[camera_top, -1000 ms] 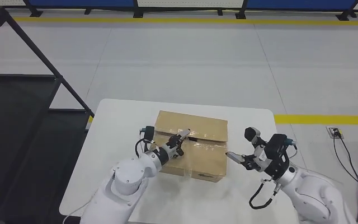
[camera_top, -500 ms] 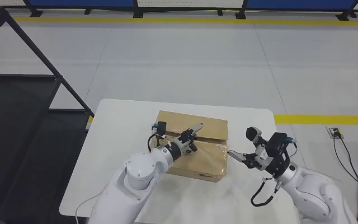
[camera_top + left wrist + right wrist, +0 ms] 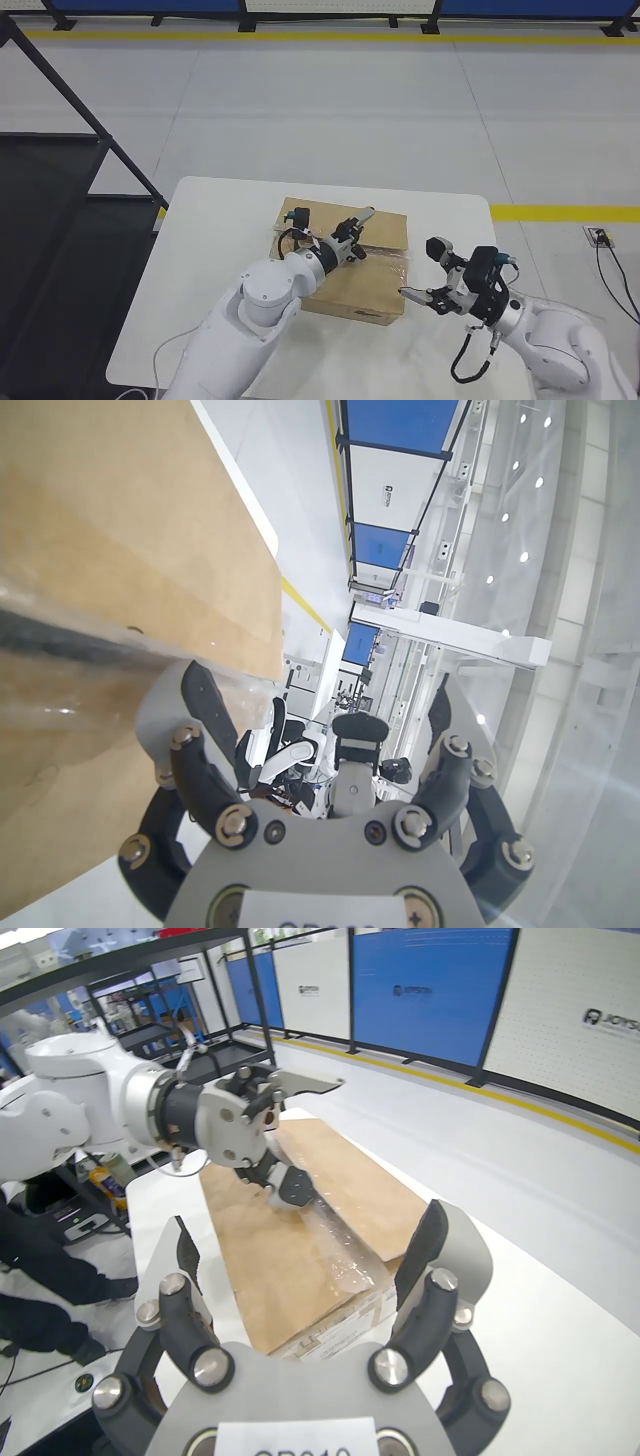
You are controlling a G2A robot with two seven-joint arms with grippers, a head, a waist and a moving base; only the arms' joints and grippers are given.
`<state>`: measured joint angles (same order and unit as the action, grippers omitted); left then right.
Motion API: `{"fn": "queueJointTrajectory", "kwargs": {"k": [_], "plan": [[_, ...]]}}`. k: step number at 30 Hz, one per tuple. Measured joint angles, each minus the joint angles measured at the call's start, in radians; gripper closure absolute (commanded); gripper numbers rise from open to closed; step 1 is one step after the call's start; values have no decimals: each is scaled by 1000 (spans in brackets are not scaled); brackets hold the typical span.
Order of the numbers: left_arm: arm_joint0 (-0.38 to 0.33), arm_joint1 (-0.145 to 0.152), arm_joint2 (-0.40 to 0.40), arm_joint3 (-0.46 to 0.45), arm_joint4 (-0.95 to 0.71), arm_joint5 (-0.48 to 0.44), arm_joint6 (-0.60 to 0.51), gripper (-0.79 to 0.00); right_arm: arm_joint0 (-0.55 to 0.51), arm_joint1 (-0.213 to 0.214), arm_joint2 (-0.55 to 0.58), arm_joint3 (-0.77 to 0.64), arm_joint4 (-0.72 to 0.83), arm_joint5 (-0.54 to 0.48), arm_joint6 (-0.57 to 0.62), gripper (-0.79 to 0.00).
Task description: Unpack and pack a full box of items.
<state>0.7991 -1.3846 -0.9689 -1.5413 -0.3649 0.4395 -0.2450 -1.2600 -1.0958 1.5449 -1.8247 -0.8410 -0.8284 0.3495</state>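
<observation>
Top view: box [image 3: 375, 285] sits shut on the worktop [image 3: 210, 260], directly under your left claw [image 3: 358, 231], which is spread wide. Right claw [image 3: 420, 272], also spread, hangs just beside the box's end, probably placed to steady it.

Left wrist view: one finger rests on the clear tape [image 3: 65, 680] along the flap seam, and the other stands free in the air. That pose suits scoring or peeling the seal.

Right wrist view: the box corner lies just ahead of the right claw, untouched. Flaps closed, so you've barely begun unpacking.
</observation>
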Motion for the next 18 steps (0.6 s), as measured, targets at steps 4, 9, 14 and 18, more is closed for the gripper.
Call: {"fn": "queueJointTrajectory", "kwargs": {"k": [4, 9, 14, 18], "plan": [[-7, -5, 1, 9, -3, -1, 6, -785, 18, 7, -20, 24, 60, -91, 28, -785], [-6, -11, -2, 9, -8, -15, 11, -785, 80, 3, -87, 83, 270, 69, 110, -785], [14, -12, -18, -27, -18, -31, 1, -785, 116, 3, -84, 78, 320, 235, 157, -785], [50, -5, -47, -79, -8, -42, -8, -785, 112, 3, -87, 74, 316, 199, 154, -785]]}}
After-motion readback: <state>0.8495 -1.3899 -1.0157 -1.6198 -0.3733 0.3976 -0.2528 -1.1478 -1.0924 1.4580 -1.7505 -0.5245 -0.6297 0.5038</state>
